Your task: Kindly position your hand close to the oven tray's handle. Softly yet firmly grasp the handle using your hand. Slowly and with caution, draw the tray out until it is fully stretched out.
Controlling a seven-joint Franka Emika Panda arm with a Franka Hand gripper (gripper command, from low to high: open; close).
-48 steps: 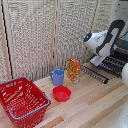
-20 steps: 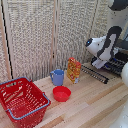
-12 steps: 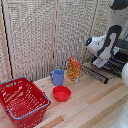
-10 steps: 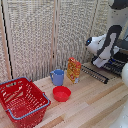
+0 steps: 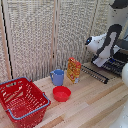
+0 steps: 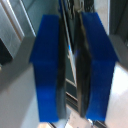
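Observation:
In the exterior view, the black oven (image 5: 120, 61) stands at the exterior view's right edge, partly cut off. Its tray (image 5: 96, 73), a dark rack of thin silvery bars, sticks out over the wooden table (image 5: 90, 107). My white arm (image 5: 104, 44) bends down over the tray, and my gripper (image 5: 99, 63) sits low at the rack. In the wrist view, my two blue fingers (image 6: 49, 65) stand close together on a thin dark and silvery bar (image 6: 73, 60) that looks like the tray's handle. The gripper (image 6: 72, 70) fills that view.
A red wire basket (image 5: 22, 102) stands at the front on the exterior view's left. A red bowl (image 5: 62, 93), a blue mug (image 5: 58, 77) and an orange packet (image 5: 74, 69) stand mid-table near the tray's end. A slatted screen (image 5: 45, 35) closes the back.
The arm has sunk slightly and shifted a little toward the exterior view's left. The tray and the other objects show no clear movement.

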